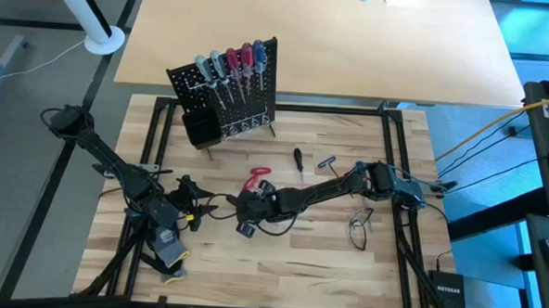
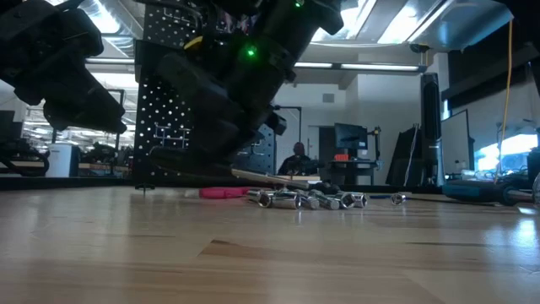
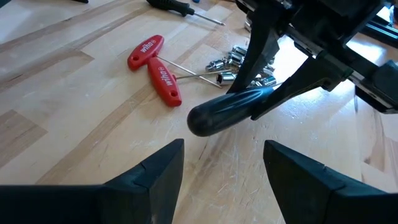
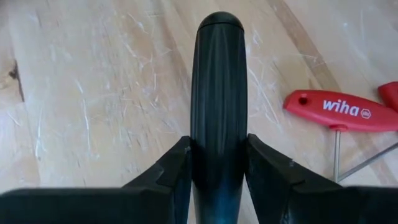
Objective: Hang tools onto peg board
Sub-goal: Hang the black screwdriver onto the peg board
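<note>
While the left gripper [image 1: 204, 209] is waiting near the front left of the table with its fingers [image 3: 155, 177] spread wide and nothing between them, it is facing the tool the other arm is carrying, probably so that it can take it over or simply stay clear. At the far left of the table the peg board [image 1: 244, 102] is standing upright, and a row of screwdrivers [image 1: 230, 67] with grey, red and blue handles is already hanging along its top, so part of the job looks done. The black bin [image 1: 199, 127] is sitting at the board's lower left corner; what it holds cannot be told from above.

Toward the middle, the red T-handle tools [image 3: 154, 65] are lying crossed on the wood, with a cluster of small silver bits [image 3: 239, 64] just beside them. The right gripper [image 4: 217, 163] is working just near of them, its fingers [image 4: 171, 171] pinching the dark handle [image 4: 217, 93] of a tool from both sides; the handle's rounded end is pointing out ahead of the jaws, a grip that looks suited to carrying it lengthwise to the board. A black screwdriver [image 1: 298, 160] and a small T-shaped tool [image 1: 327, 163] are lying further right, still to be hung. Near the right edge a pair of glasses [image 1: 359, 227] is resting.
</note>
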`<state>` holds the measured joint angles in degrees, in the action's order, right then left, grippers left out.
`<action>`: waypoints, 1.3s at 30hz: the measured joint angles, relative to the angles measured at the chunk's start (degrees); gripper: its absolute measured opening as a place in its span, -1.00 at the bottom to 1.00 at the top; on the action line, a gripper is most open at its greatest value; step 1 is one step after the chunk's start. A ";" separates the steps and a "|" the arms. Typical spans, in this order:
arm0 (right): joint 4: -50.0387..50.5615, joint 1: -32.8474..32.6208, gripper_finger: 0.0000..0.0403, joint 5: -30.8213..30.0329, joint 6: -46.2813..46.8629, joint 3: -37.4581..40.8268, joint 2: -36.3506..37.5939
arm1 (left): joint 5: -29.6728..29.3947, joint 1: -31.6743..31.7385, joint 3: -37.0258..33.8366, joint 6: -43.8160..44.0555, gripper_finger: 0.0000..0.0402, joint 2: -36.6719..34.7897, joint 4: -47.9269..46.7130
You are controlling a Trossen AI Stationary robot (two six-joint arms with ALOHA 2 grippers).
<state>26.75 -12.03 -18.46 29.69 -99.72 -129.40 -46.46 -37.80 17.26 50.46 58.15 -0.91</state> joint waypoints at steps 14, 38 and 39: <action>1.77 -3.05 -0.38 -10.37 -4.21 -0.02 7.12 | 0.00 -2.22 1.57 -2.61 0.05 -0.09 0.33; -2.98 -6.54 -0.37 -19.45 -16.40 0.02 14.93 | -12.68 -10.59 6.08 -18.81 0.05 -3.41 7.35; -4.59 -6.54 -0.37 -19.40 -17.43 0.02 15.41 | -12.81 -10.71 6.08 -20.07 0.05 -3.41 8.60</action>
<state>22.16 -18.57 -37.86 12.27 -99.70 -114.00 -59.27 -48.51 23.33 30.38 54.74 7.69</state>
